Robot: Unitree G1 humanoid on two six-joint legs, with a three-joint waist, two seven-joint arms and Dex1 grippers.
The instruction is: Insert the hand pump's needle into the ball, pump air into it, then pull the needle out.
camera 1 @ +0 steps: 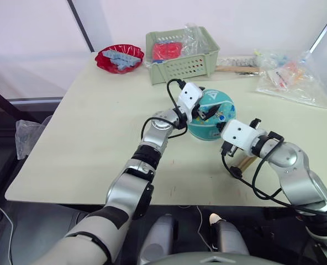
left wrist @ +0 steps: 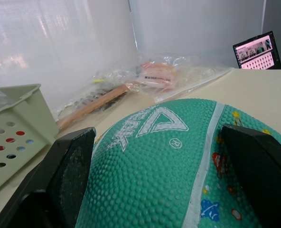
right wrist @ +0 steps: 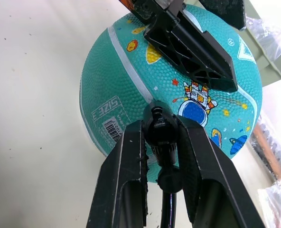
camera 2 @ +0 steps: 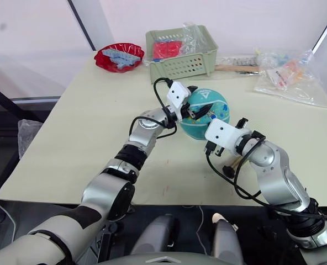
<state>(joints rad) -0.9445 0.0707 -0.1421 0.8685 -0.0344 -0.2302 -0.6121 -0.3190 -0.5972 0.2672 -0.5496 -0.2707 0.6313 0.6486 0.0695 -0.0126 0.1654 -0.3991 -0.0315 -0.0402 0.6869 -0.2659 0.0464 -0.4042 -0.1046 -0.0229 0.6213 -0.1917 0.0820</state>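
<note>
Pale beige table w/ white wall behind. At the far edge: red bowl of blue bits, green basket holding sth red and a clear bag, more plastic bags far right.

Ball, teal w/ cartoon prints and white triangle logo, sits mid-table, in front of the basket. Left gripper straddles it from the robot's left/top: fingers spread wide, one black pad on each side of the ball, pressing or nearly touching the rubber; can't tell how firm.

Right gripper is just beside the ball on its near-right side. Its fingers are closed tight on the small black fitting of the needle, hose trailing back between them. Fitting tip is right at the ball's surface near the label patch; metal pin itself too small/hidden, so can't tell if it's in.

Pump: only a bit of the brass body shows on the table under the right forearm, near the front-right edge; rest is hidden.
</note>
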